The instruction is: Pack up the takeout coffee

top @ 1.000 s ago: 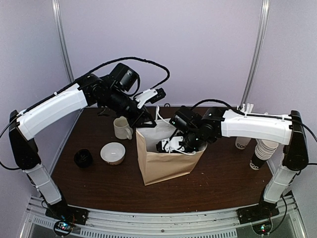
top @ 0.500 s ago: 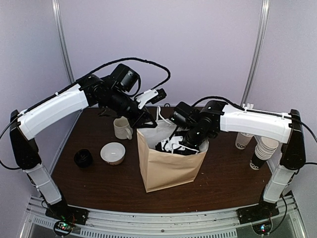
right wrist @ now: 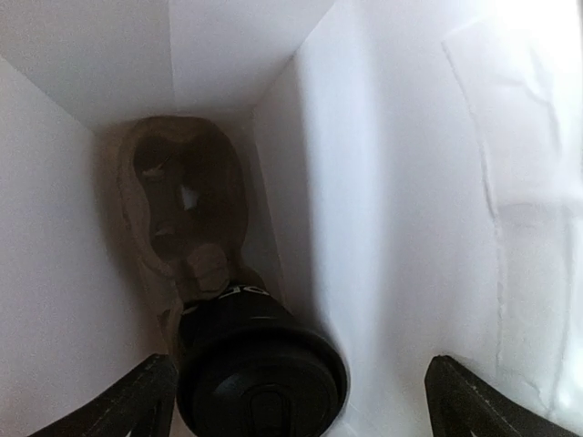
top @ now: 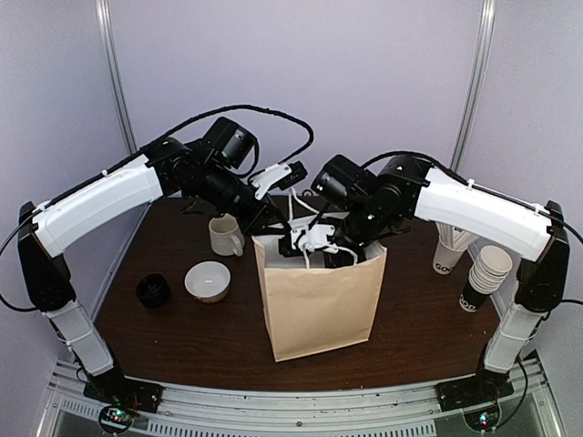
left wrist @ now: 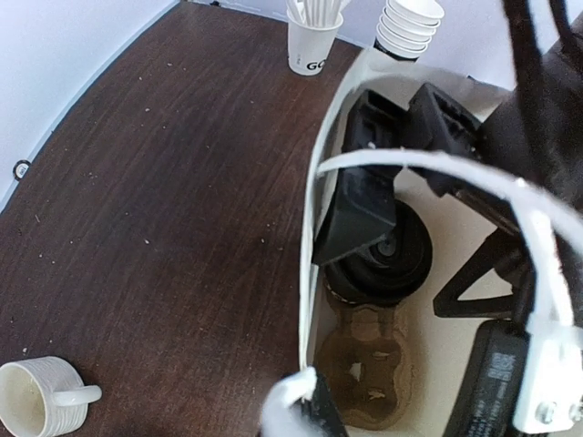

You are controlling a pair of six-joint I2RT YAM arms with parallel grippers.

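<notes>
The takeout coffee (right wrist: 260,369), a black cup with a black dome lid, stands inside the brown paper bag (top: 319,300) on a cardboard cup carrier (right wrist: 178,196). It also shows in the left wrist view (left wrist: 387,259). My right gripper (right wrist: 305,401) is in the bag's mouth just above the cup. It is open, with the fingers spread wide to either side of the lid, and the cup is nearer its left finger. In the top view the right gripper (top: 321,244) sits at the bag's top. My left gripper (left wrist: 305,405) is shut on the bag's rim at the back left corner (top: 273,225).
A cream mug (top: 225,235), a white bowl (top: 208,280) and a small black round object (top: 153,290) lie left of the bag. A stack of paper cups (top: 485,273) and a cup of stirrers (top: 448,250) stand at the right edge.
My right arm has risen, and its gripper is higher in the bag's mouth. The bag now stands taller and more upright. The left gripper still holds the rim.
</notes>
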